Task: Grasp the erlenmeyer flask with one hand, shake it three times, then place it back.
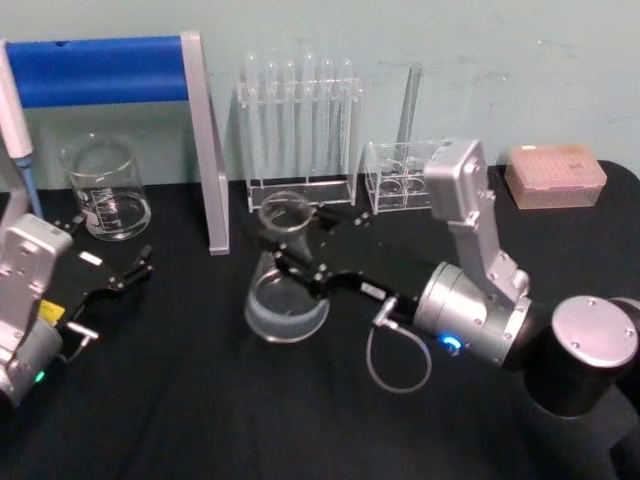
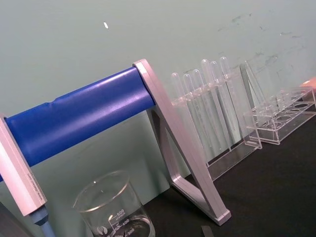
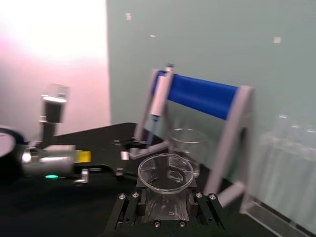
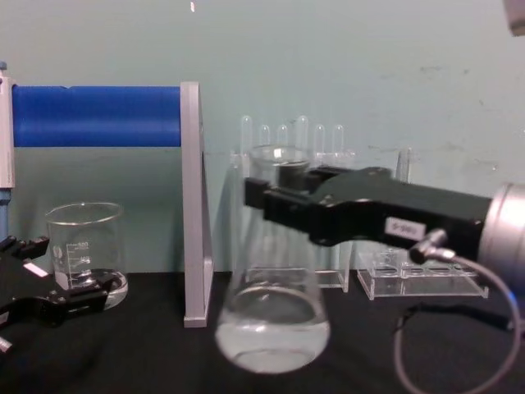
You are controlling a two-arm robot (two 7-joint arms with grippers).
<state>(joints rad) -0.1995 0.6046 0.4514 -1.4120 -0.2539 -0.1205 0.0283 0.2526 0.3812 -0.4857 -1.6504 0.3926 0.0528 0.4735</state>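
Observation:
The erlenmeyer flask [image 1: 285, 295] is clear glass with a little liquid in its wide base and is held up over mid-table. My right gripper [image 1: 290, 250], the bulky black hand with a white label, is shut on its neck just under the rim. From the side, in the chest view, the black fingers [image 4: 283, 205] clamp the neck of the flask [image 4: 275, 324]. The base is clear of the table. The right wrist view looks down on the flask's rim [image 3: 165, 173] between the fingers. My left gripper [image 1: 140, 265] rests open at the table's left, holding nothing.
A glass beaker [image 1: 105, 190] stands at the back left near the left gripper. A blue-barred grey stand [image 1: 205, 140] with a pipette [image 1: 15, 130] rises behind. A test tube rack [image 1: 300, 130], a small clear rack [image 1: 400, 175] and a pink tip box [image 1: 555, 175] line the back.

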